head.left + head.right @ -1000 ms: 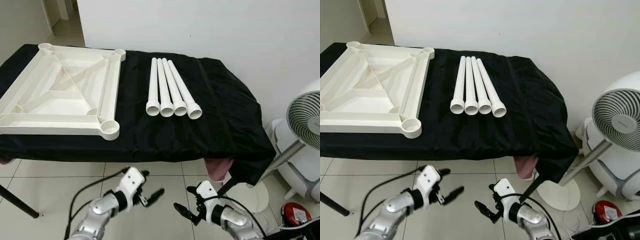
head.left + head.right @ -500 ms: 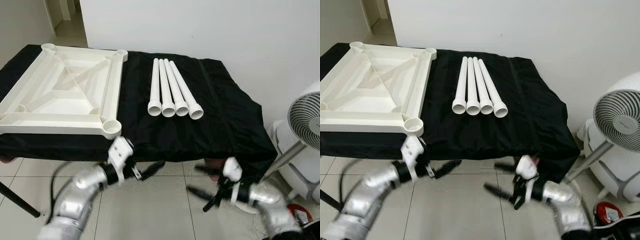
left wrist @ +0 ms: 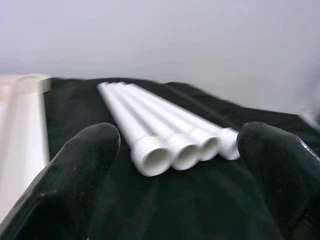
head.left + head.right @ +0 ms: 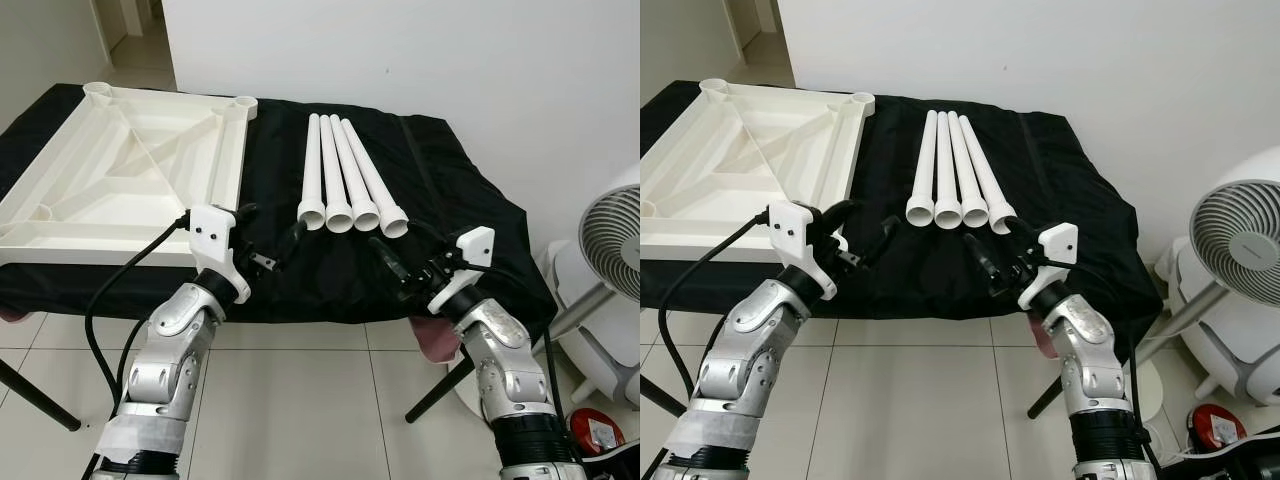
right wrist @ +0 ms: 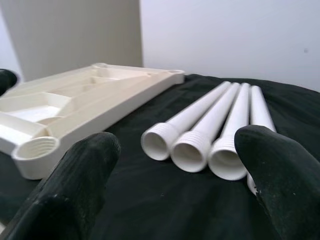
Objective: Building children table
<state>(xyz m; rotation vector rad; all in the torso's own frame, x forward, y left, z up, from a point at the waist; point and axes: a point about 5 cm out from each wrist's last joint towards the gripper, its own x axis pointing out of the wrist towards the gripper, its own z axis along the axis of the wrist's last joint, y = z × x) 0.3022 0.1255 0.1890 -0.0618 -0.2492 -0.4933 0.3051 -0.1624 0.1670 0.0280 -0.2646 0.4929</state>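
- A large cream plastic tabletop lies upside down on the left part of a table covered with a black cloth. Its ribbed underside faces up, with a round leg socket at each corner.
- One corner socket on the near edge has a threaded opening, seen from the right wrist.
- The left gripper is raised over the cloth at the near edge of the table, just right of the tabletop's near right corner. Its two black fingers are spread wide and hold nothing. They point toward the tubes.
- Four white table legs lie side by side in the middle of the cloth, touching one another, well apart from the tabletop. They are long tubes, fanning slightly, with their threaded open ends facing the robot.
- The right gripper hovers low above the cloth, just in front of the rightmost leg's near end, without touching it. Its fingers are also spread wide and empty.
- Both silver arms reach up from below the picture, the left one trailing a black cable.
- A white fan stands on the tiled floor to the right of the table, against a white wall.
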